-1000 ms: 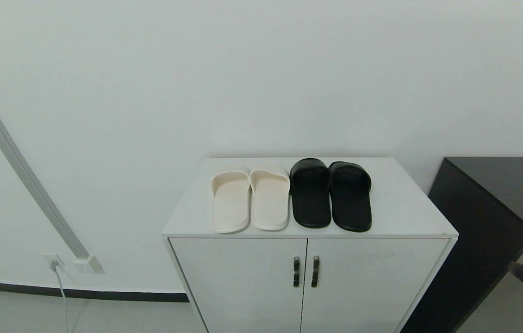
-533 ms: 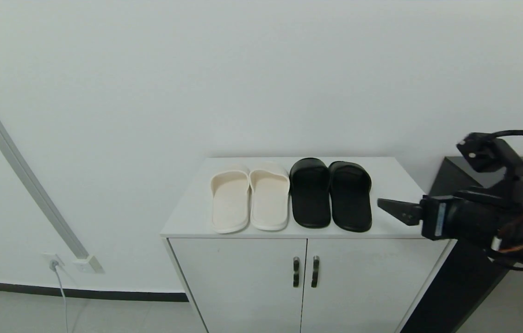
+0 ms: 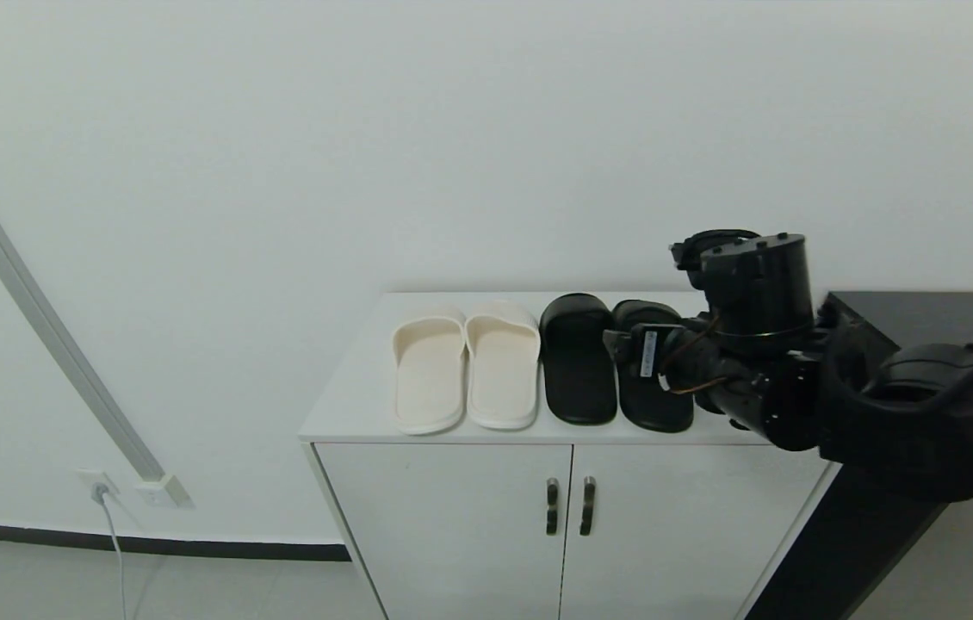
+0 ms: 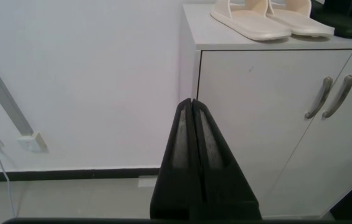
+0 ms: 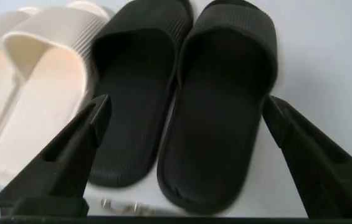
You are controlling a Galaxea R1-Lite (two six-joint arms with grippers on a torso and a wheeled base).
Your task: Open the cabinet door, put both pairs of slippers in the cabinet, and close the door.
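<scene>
Right arm [image 3: 883, 413] has swung in from the frame's right edge since a second ago. Its right claw [image 5: 187, 104] hangs spread wide over the black slippers [image 3: 577, 370], mid-frame on the cabinet [image 3: 357, 396] top. Doors [image 3: 452, 525] shut (handles [image 3: 551, 505] untouched). Left claw [image 4: 192, 106]: pressed together, low down. I'd straddle both slippers evenly, then squeeze slowly so neither pops out.

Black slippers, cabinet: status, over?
Right gripper open over black slippers. Left gripper shut. Cabinet doors shut; white slippers beside black, all on top.
</scene>
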